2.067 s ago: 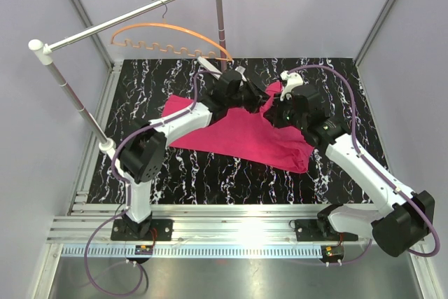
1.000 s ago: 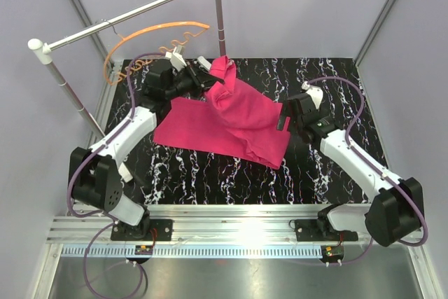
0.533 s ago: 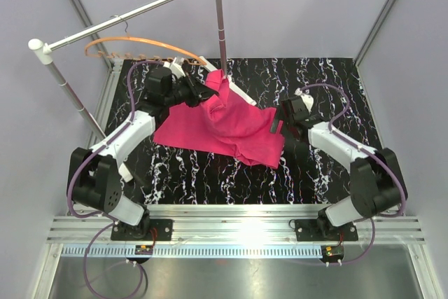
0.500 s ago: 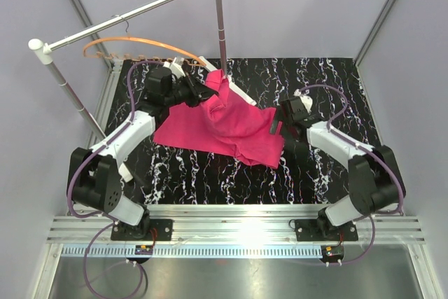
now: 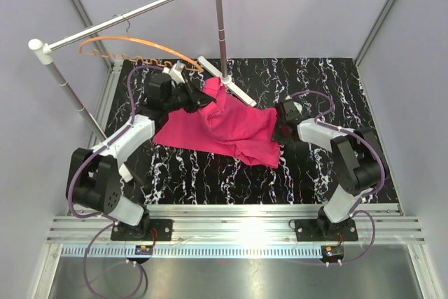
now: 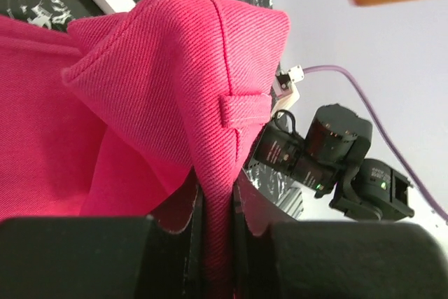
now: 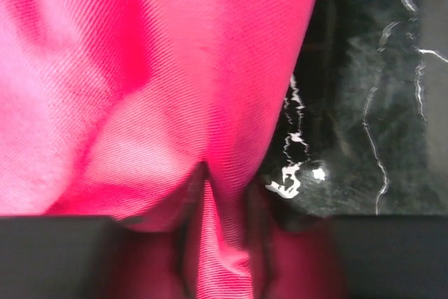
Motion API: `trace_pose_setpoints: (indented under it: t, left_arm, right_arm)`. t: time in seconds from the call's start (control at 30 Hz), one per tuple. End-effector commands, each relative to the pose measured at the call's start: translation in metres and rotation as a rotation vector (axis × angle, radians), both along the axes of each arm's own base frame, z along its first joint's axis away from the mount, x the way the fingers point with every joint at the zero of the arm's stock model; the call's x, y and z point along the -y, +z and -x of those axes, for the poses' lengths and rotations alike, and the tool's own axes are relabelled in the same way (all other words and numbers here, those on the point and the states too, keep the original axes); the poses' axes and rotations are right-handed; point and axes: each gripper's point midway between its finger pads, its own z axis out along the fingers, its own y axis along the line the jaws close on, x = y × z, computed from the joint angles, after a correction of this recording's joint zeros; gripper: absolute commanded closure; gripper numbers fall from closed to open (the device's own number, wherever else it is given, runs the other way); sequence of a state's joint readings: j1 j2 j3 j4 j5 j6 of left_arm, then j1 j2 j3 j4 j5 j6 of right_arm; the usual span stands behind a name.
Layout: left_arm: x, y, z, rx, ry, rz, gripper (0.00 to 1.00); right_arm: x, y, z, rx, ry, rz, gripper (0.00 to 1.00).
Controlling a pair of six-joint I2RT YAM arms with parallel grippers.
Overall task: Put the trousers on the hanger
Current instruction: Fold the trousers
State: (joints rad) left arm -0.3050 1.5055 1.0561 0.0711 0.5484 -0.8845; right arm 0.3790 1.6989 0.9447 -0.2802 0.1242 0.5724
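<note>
Two grips are now closed or closing on the bright pink-red cloth trousers [image 5: 227, 127]. The left end effector [image 6: 217, 208] is clenched on a raised fold by a belt loop, and the right end effector [image 7: 210, 243] is just closing on the opposite edge. The rest lies on the black marbled tabletop [image 5: 329, 82]. The thin orange hanger [image 5: 133, 43] has swung round on the silver metal rail [image 5: 140, 10]; nothing is threaded yet, but the cloth can probably be spread now.
</note>
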Motion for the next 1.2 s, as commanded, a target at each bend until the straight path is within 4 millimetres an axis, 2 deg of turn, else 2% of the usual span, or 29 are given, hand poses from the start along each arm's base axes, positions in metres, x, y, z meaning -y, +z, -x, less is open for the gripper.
trace_pose_setpoints:
  t: [0.0, 0.07, 0.23, 0.33, 0.37, 0.47, 0.57, 0.63, 0.7, 0.73, 0.83, 0.93, 1.03, 1.07, 1.13, 1.17]
  left_arm:
    - [-0.004, 0.020, 0.003, 0.112, -0.003, 0.001, 1.00]
    - [-0.009, 0.007, 0.004, 0.102, 0.015, -0.024, 1.00]
    - [-0.011, -0.015, 0.010, 0.098, 0.012, -0.063, 1.00]
    - [-0.001, -0.024, 0.017, 0.108, -0.012, -0.075, 1.00]
    - [0.010, -0.028, 0.022, 0.112, -0.045, -0.086, 1.00]
    - [0.030, -0.034, 0.026, 0.137, -0.079, -0.103, 1.00]
    - [0.034, -0.044, 0.027, 0.138, -0.078, -0.114, 1.00]
    - [0.027, -0.058, 0.029, 0.136, -0.048, -0.127, 1.00]
    - [0.020, -0.061, 0.032, 0.159, -0.021, -0.151, 1.00]
    - [0.012, -0.072, 0.032, 0.159, 0.011, -0.177, 1.00]
    - [-0.004, -0.080, 0.031, 0.180, 0.081, -0.239, 1.00]
    - [-0.017, -0.084, 0.025, 0.187, 0.132, -0.307, 1.00]
    - [-0.038, -0.095, 0.017, 0.164, 0.220, -0.423, 1.00]
    - [-0.043, -0.096, 0.015, 0.173, 0.226, -0.461, 0.97]
    - [-0.060, -0.097, 0.010, 0.152, 0.292, -0.550, 0.83]
    - [-0.067, -0.095, 0.008, 0.159, 0.312, -0.592, 0.66]
  right_arm:
    - [-0.007, -0.004, 0.006, -0.061, 0.007, -0.041, 0.81]
    - [0.008, 0.002, 0.007, -0.059, -0.029, 0.006, 0.99]
    - [0.070, 0.018, 0.020, -0.078, -0.158, 0.071, 1.00]
    - [0.096, 0.033, 0.026, -0.061, -0.190, 0.101, 1.00]
    - [0.109, 0.041, 0.028, -0.058, -0.212, 0.113, 1.00]
    - [0.122, 0.049, 0.031, -0.059, -0.218, 0.139, 1.00]
    - [0.128, 0.054, 0.028, -0.058, -0.217, 0.173, 1.00]
    - [0.130, 0.054, 0.026, -0.056, -0.218, 0.185, 1.00]
    - [0.131, 0.053, 0.025, -0.064, -0.214, 0.190, 1.00]
    - [0.131, 0.051, 0.025, -0.067, -0.214, 0.192, 1.00]
    - [0.129, 0.047, 0.023, -0.076, -0.204, 0.185, 0.99]
    - [0.128, 0.045, 0.022, -0.074, -0.207, 0.181, 0.94]
    - [0.128, 0.050, 0.020, -0.060, -0.202, 0.179, 0.91]
    - [0.128, 0.051, 0.019, -0.056, -0.203, 0.180, 0.89]
    - [0.129, 0.054, 0.020, -0.054, -0.200, 0.187, 0.81]
    - [0.130, 0.055, 0.020, -0.052, -0.198, 0.192, 0.77]
